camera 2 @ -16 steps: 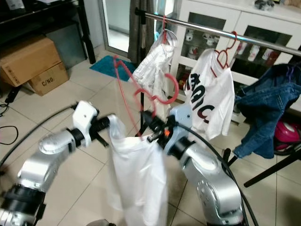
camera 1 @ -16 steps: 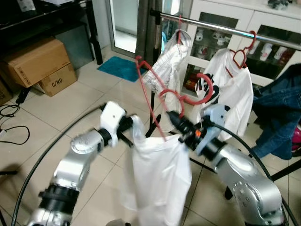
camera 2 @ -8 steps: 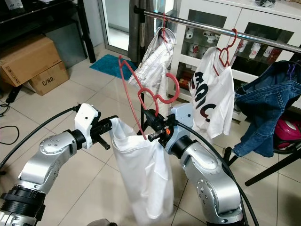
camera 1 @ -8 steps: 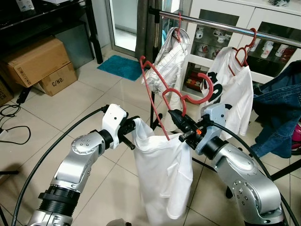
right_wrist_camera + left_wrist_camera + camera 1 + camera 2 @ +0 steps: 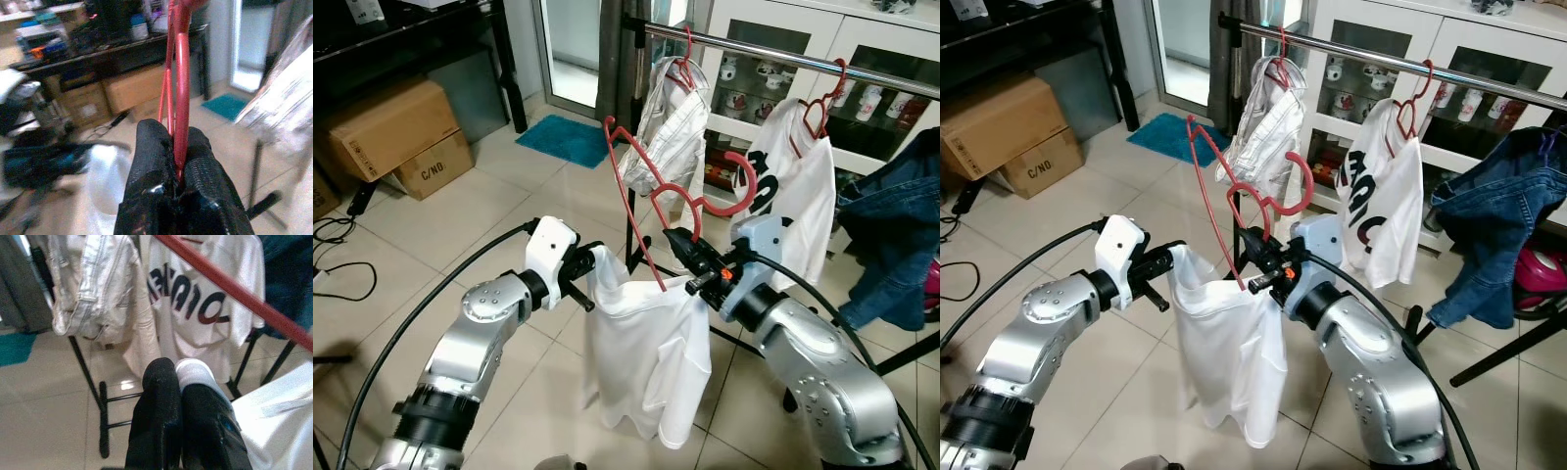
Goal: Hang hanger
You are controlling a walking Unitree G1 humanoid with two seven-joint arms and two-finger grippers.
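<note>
- Right end effector (image 5: 677, 242) pinches red hanger (image 5: 651, 181), unchanged.
- Left end effector (image 5: 592, 257) still clamps white shirt (image 5: 646, 357).
- Shirt hem swung toward 12 o'clock.

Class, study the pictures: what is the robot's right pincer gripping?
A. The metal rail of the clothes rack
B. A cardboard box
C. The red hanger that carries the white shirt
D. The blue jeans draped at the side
C: the right pincer is shut on the red hanger, and the white shirt hangs below it.
</note>
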